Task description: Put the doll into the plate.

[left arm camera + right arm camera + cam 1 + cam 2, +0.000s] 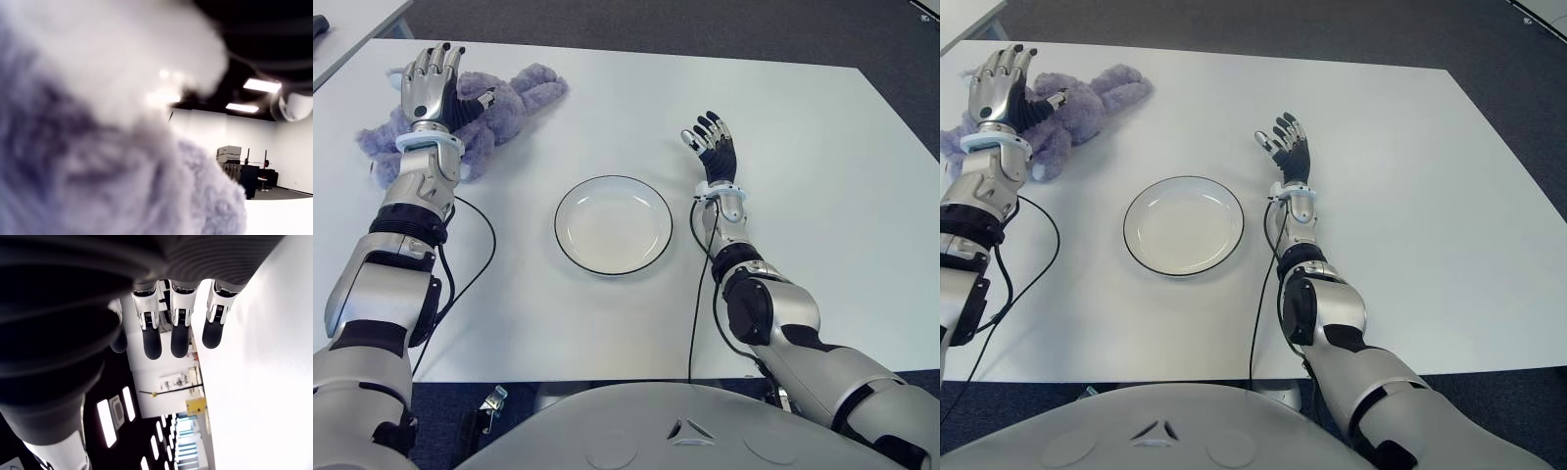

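A purple plush doll (514,103) lies at the far left of the white table (803,196). My left hand (431,78) is over the doll's middle with its fingers stretched out flat, not closed around it. Fur of the doll (98,171) fills the left wrist view from close by. A white plate (613,224) with a dark rim sits empty at the table's centre, to the right of and nearer than the doll. My right hand (713,142) shows just right of the plate, holding nothing, and its straight fingers (180,333) show in the right wrist view.
Black cables trail over the table from each forearm, one (480,255) left of the plate, the other (697,294) at its right. A second table corner (352,24) shows at the far left. Dark floor surrounds the table.
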### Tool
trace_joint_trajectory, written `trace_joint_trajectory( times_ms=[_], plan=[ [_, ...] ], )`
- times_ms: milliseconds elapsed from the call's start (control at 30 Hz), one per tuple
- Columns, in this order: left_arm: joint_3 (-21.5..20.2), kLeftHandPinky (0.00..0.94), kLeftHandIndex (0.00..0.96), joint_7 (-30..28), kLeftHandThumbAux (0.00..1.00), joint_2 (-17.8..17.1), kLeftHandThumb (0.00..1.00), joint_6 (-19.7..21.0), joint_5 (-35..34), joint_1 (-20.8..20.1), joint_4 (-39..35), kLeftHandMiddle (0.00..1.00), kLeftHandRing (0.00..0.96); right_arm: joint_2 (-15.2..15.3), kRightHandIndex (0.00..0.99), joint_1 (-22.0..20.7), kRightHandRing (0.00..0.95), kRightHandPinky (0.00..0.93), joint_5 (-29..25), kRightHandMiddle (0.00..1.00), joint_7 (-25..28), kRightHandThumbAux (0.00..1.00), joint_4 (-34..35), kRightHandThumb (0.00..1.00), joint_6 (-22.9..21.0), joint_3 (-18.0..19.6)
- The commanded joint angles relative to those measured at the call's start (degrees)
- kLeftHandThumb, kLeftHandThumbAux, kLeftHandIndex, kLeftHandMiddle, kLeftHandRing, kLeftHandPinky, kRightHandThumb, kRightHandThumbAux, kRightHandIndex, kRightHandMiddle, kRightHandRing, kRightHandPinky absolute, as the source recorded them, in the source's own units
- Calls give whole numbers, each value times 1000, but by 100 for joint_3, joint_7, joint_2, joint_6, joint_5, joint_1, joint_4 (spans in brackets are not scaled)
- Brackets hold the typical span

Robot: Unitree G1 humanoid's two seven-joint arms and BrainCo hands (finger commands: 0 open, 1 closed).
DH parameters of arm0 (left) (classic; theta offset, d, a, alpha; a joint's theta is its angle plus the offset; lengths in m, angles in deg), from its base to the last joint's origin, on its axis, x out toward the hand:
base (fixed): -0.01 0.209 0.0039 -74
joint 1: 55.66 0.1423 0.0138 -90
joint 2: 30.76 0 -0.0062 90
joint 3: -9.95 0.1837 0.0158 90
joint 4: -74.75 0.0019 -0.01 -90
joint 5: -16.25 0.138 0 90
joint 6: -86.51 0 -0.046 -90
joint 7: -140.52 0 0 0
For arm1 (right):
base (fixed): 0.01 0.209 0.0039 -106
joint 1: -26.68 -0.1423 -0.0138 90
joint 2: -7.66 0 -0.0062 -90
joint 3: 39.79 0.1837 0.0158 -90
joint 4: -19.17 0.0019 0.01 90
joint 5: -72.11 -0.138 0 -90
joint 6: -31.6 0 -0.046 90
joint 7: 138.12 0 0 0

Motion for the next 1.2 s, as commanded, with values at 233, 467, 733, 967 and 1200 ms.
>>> trace_joint_trajectory(
  times_ms=[233,467,733,967,1200],
  plan=[
    [125,57,0,-151,287,328,308,-87,-270,0,594,8,29,-217,123,1390,121,127,-127,150,31,797,-729,58,-186,91],
    [137,58,0,-117,289,389,302,-63,-281,-82,771,2,25,-192,125,1389,120,127,-145,149,78,794,-727,63,-184,108],
    [161,61,0,-75,283,443,300,-4,-269,-147,921,1,26,-177,135,1374,118,125,-188,152,103,777,-730,93,-253,150],
    [216,34,0,-38,274,475,286,63,-219,-197,1024,0,21,-151,133,1374,117,116,-157,151,95,751,-730,89,-246,126],
    [312,21,0,-38,263,485,269,156,-161,-248,1112,0,15,-130,132,1371,113,106,-139,153,84,737,-732,90,-260,109]
  ],
)
